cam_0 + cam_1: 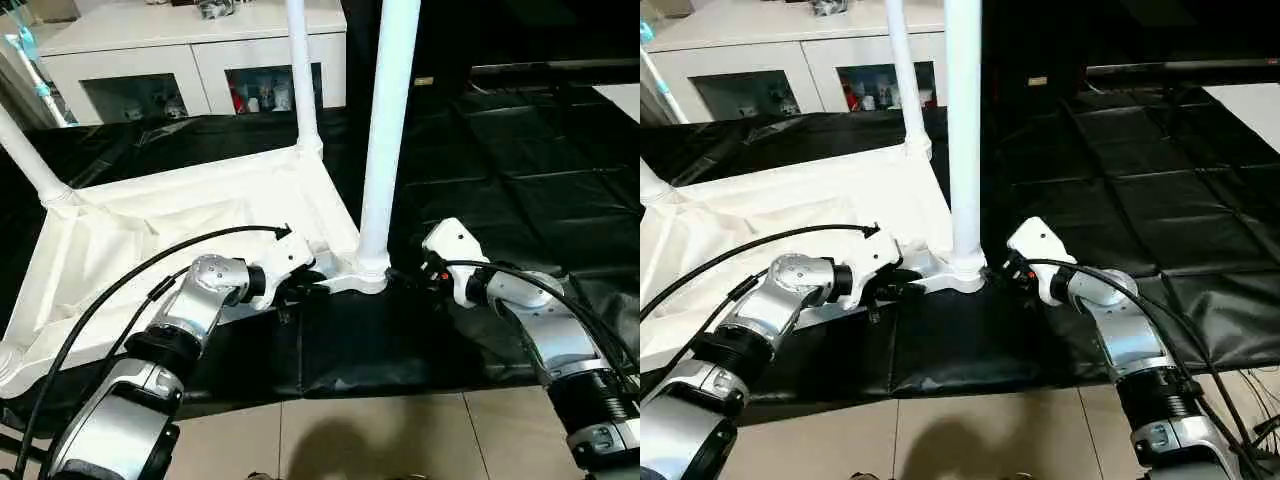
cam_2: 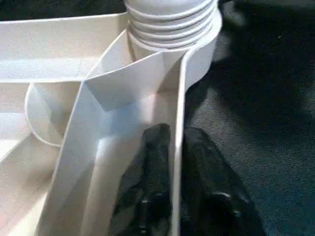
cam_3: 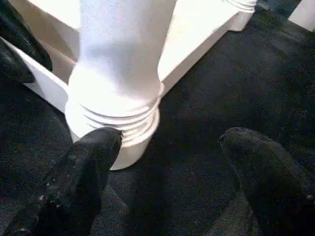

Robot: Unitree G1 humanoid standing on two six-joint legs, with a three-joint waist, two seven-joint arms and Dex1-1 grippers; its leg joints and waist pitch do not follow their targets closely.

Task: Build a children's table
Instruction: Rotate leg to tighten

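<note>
Table top (image 1: 180,215): white plastic, smooth, slight sheen, thin moulded ribs inside. Legs, e.g. nearest leg (image 1: 388,130): same white plastic, glossy, w/ ridged rings at the socket end. Surface (image 1: 520,190): covered in black sheet, looks like vinyl or coated cloth, semi-gloss, creased into squares. Left pincer (image 2: 172,191) fingers: black, rubbery, matt w/ faint shine. Forearms (image 1: 200,300): brushed silver metal, white plastic housings. Floor (image 1: 380,435): beige tiles, glossy. Cabinet (image 1: 190,50): white, smooth, glass doors.
</note>
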